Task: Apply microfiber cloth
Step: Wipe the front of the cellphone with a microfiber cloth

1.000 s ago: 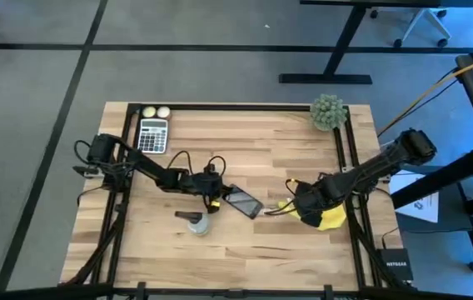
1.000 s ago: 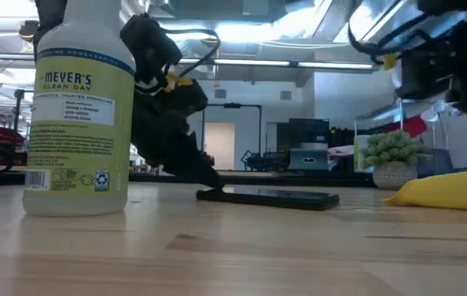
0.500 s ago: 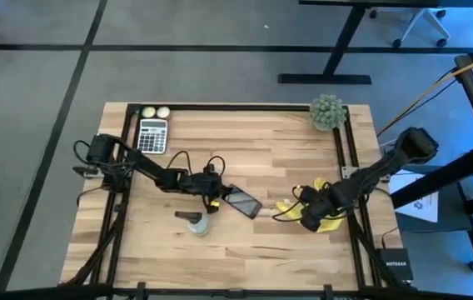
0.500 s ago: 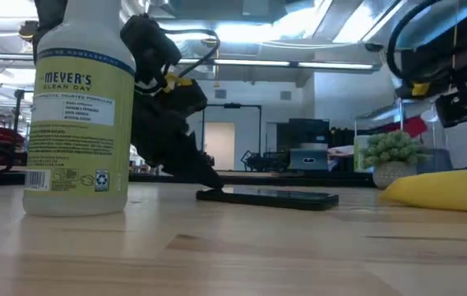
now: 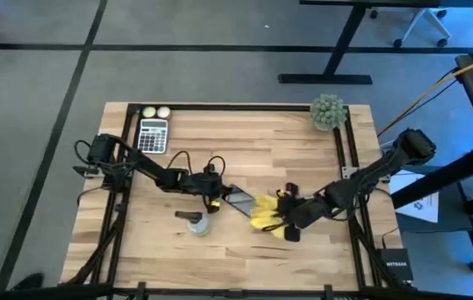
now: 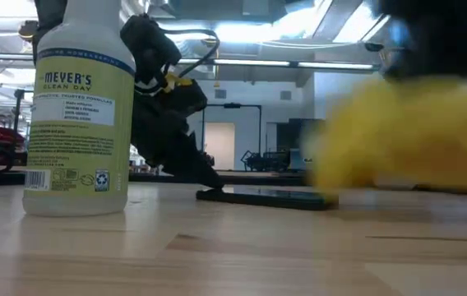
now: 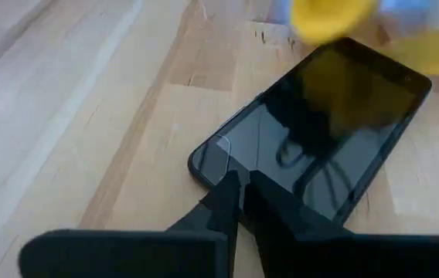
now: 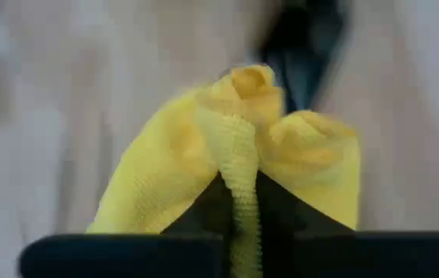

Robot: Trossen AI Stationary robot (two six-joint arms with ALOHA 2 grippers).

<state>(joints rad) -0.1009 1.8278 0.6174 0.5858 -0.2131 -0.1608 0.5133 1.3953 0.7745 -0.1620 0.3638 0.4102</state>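
Note:
A black smartphone (image 5: 241,201) lies flat on the wooden table, screen up, and fills the left wrist view (image 7: 320,131). My left gripper (image 5: 217,197) is shut, with its tips on the phone's left end. The bright yellow microfiber cloth (image 5: 265,213) is bunched just right of the phone. My right gripper (image 5: 287,220) is shut on it. The low view shows the cloth (image 6: 398,131) as a yellow blur above the phone's right end. My left gripper rests its shut fingertips on the phone's screen edge (image 7: 221,161), close to a corner at the phone's left end. The fingers slant down from the table's left side. The phone stays flat on the table. My right gripper pinches a gathered fold of the cloth (image 8: 239,174) between its two fingers, several layers thick. It comes from the table's right side. The cloth bulges out past the fingertips toward the phone; I cannot tell whether its lower part touches the table.
A yellow-labelled spray bottle (image 5: 197,223) stands near the front, just left of the phone, large in the low view (image 6: 77,107). A calculator (image 5: 153,135) and two balls (image 5: 155,112) sit at the far left, a small potted plant (image 5: 328,112) at the far right corner.
My right gripper has shut on the cloth at the table's right side. It has then carried the cloth quickly toward the table's left, up to the phone's right end. The cloth, flat on the table before, is now bunched in the fingers.

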